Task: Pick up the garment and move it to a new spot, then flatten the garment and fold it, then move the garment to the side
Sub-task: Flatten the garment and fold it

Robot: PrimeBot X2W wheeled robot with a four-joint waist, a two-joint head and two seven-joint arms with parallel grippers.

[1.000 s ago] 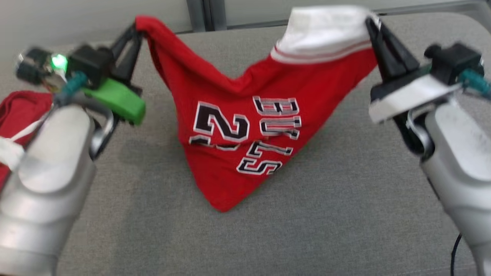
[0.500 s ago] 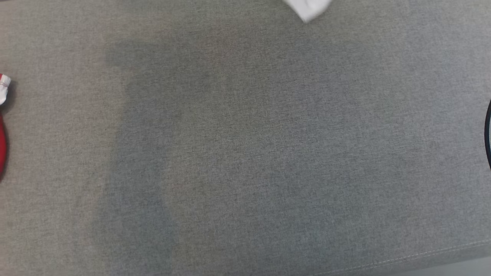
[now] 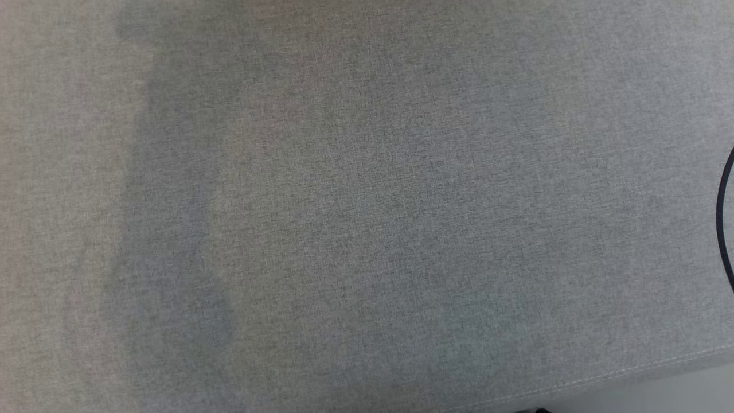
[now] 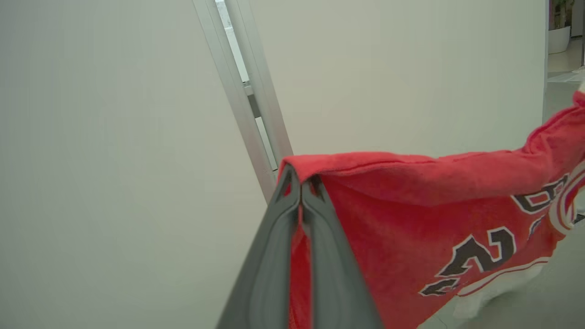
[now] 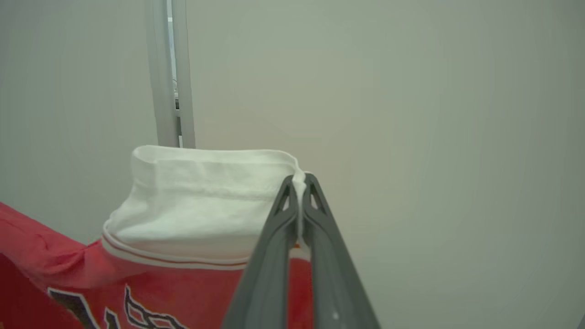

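The garment (image 4: 411, 214) is a red jersey with black-and-white lettering and a white band, and it hangs in the air between my two grippers. In the left wrist view my left gripper (image 4: 300, 183) is shut on a red corner of it. The right wrist view has my right gripper (image 5: 299, 179) shut on the edge of the white band of the garment (image 5: 201, 201). The cloth sags between the two grips, in front of a pale wall.
The head view looks straight down on the grey fabric surface (image 3: 367, 206), with its stitched front edge (image 3: 631, 373) at the lower right. A thin black cable (image 3: 723, 218) curves at the right edge. An aluminium post (image 4: 247, 91) stands against the pale wall.
The head camera has tipped further down: the garment and both arms left its picture, then the red cloth at the left and the white corner at the top slid out too.
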